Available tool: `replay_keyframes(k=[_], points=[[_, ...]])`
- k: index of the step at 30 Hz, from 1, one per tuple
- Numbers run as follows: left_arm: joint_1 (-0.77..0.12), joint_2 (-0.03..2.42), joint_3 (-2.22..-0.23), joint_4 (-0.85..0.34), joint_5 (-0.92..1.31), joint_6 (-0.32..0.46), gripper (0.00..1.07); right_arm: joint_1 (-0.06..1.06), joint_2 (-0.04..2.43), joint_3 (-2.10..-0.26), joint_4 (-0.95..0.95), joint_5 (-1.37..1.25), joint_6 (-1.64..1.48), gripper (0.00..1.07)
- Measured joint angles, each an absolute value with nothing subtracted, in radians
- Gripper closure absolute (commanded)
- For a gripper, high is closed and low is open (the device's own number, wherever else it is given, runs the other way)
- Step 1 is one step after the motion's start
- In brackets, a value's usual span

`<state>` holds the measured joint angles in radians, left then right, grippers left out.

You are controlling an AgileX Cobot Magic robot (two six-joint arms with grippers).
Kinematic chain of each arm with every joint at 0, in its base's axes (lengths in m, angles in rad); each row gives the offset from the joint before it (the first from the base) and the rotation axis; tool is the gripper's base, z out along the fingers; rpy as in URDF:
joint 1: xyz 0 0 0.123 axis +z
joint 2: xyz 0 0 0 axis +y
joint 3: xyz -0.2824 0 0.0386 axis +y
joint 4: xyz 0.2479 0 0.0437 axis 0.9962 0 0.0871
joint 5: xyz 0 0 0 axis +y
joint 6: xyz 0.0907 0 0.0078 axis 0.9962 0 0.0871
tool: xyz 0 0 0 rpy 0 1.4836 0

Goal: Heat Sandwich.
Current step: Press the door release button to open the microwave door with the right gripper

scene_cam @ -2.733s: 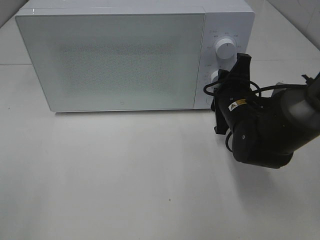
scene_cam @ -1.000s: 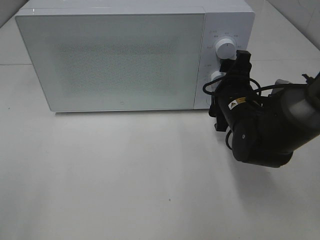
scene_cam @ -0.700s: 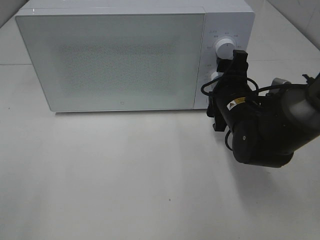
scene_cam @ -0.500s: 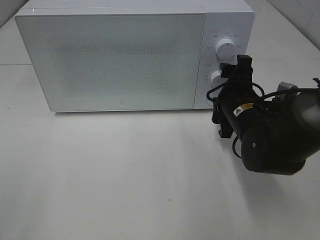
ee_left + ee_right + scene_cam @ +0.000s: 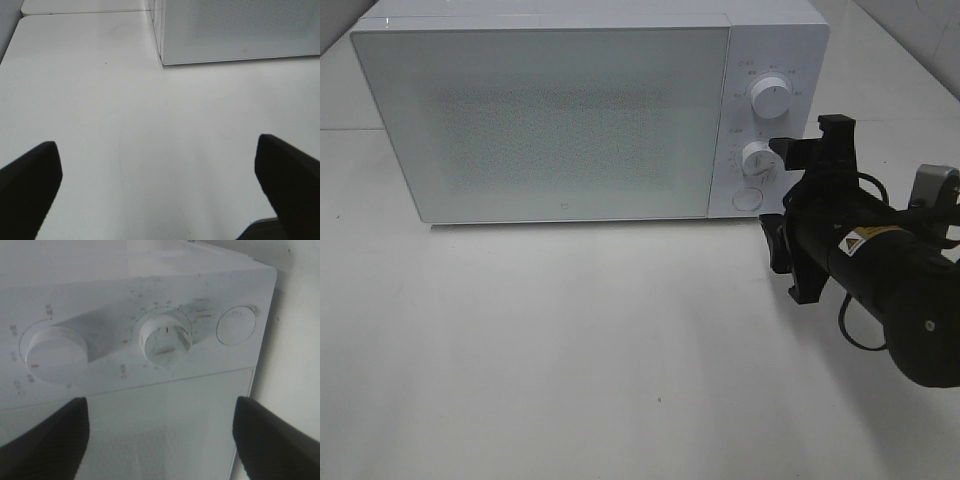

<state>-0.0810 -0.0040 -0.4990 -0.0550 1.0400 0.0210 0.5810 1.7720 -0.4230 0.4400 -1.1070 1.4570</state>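
Left hand [image 5: 160,175] hangs high over the bare worktop [image 5: 125,120], its fingers wide apart and holding nothing, off the front left corner of the microwave [image 5: 560,120]. The microwave's frosted door [image 5: 540,110] is shut. The sandwich shows in no view; it is probably inside, but the door hides that. Right of the door is the control panel, with an upper dial [image 5: 772,97], a lower dial [image 5: 757,158] and a round button [image 5: 747,198]. The right hand [image 5: 160,440] faces this panel just off the lower dial, fingers spread and empty, touching nothing.

The step in hand looks like setting the heat or time. If the lower dial needs turning, the right hand must move straight in so one finger lands on each side of the knob, close firmly, then twist from the wrist without slipping or pushing the microwave back.
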Motion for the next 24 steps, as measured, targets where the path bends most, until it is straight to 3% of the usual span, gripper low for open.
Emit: replay_keyframes(k=[10, 21, 24], points=[[-0.081, -0.004, -0.499, -0.055, 1.040, 0.021, 0.03, 0.581, 1.520, -0.406, 0.312, -0.765, 1.120, 0.31], [-0.081, -0.004, -0.499, -0.055, 1.040, 0.021, 0.03, 0.579, 1.278, -0.530, 0.387, -0.179, 0.269, 0.31], [-0.081, -0.004, -0.499, -0.055, 1.040, 0.021, 0.03, 0.566, 1.257, -0.575, 0.378, -0.073, 0.158, 0.31]])
